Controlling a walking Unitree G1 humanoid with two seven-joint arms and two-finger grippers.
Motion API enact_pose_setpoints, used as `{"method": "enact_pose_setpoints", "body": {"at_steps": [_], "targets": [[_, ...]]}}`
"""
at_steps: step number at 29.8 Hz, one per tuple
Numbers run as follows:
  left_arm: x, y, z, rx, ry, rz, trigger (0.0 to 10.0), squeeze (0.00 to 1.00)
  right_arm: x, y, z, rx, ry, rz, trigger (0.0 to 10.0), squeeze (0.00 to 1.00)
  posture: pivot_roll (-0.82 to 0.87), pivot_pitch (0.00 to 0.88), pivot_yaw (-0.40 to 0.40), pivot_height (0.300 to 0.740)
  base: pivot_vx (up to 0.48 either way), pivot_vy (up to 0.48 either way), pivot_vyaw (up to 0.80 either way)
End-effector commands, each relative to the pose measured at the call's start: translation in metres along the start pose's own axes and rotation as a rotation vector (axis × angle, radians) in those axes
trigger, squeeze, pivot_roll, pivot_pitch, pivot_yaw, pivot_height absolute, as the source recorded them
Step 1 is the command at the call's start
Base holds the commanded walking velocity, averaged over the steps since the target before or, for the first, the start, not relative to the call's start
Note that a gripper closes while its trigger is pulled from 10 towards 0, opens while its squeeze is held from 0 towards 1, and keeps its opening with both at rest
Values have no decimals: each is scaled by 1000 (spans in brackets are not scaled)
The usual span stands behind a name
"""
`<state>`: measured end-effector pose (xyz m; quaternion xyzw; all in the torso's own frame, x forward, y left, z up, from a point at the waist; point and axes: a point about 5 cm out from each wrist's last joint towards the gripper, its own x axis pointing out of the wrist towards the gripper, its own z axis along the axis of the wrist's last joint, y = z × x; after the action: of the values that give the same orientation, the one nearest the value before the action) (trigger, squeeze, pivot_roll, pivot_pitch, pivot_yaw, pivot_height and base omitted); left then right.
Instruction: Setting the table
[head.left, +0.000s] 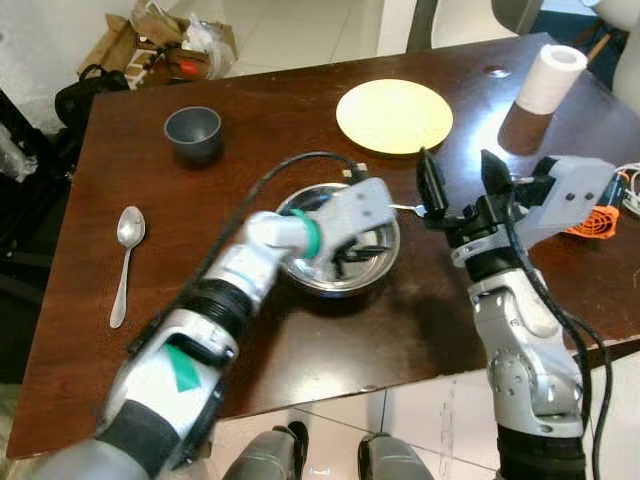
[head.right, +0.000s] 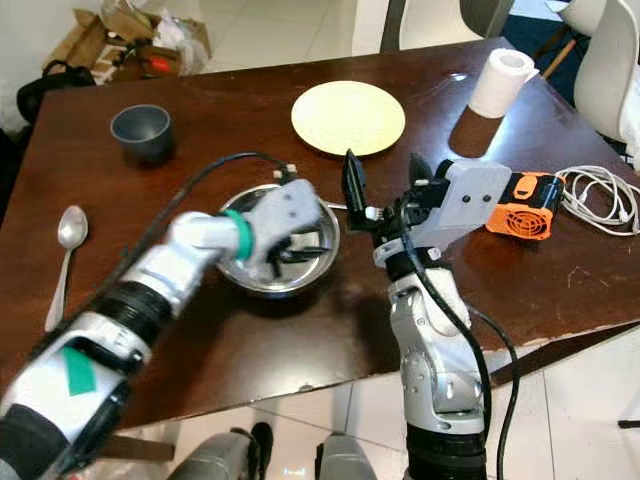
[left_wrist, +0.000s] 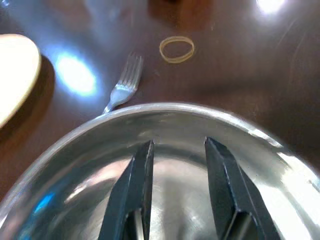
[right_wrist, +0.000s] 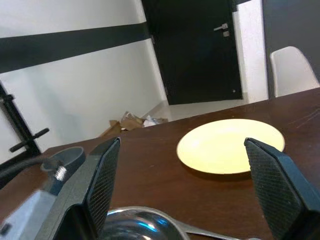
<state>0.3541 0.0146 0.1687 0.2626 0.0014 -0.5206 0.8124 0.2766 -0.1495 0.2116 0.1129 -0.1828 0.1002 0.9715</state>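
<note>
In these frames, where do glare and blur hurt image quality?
Left wrist view: bright glare patches on the dark wooden table, and the silver fork and round steel bowl look soft. Left eye view: the left gripper in the bowl is slightly motion-blurred. Right wrist view: the right gripper fingers are near and soft; the yellow plate is clear.

Dark wooden table (head.left: 300, 350) on pale tiles (head.left: 290, 30); black door (right_wrist: 200, 45) behind.
</note>
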Motion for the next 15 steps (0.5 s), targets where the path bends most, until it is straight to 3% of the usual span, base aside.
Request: {"method": "enact_pose_setpoints", "body": {"at_steps": [1,3,4,7,8,9,10,15], "targets": [[-10,16,-1,22,24,81,10000,0,-3,-1,-1,1,6,-11,10000,0,8,57,126,740,0,0,0],[-30,44,7,45,12,185,10000,0,-5,-3,0,-1,4,-18,10000,0,12,59,128,740,0,0,0],[-30,44,7,45,12,185,10000,0,-5,-3,0,-1,4,-18,10000,0,12,59,128,740,0,0,0],[-63,80,15,46,24,288,10000,0,-9,-5,0,-2,5,-33,10000,0,25,58,143,740,0,0,0],[-63,80,15,46,24,288,10000,0,-9,-5,0,-2,5,-33,10000,0,25,58,143,740,0,0,0],[-71,87,15,41,37,311,10000,600,-10,-5,-1,-2,5,-37,10000,0,25,58,143,740,0,0,0],[-78,92,9,13,66,331,10000,1000,-11,-6,-1,1,5,-43,10000,0,28,57,146,740,0,0,0],[-87,90,-17,-83,167,319,10000,1000,-13,-5,-3,7,5,-53,10000,0,25,57,149,740,0,0,0]]}}
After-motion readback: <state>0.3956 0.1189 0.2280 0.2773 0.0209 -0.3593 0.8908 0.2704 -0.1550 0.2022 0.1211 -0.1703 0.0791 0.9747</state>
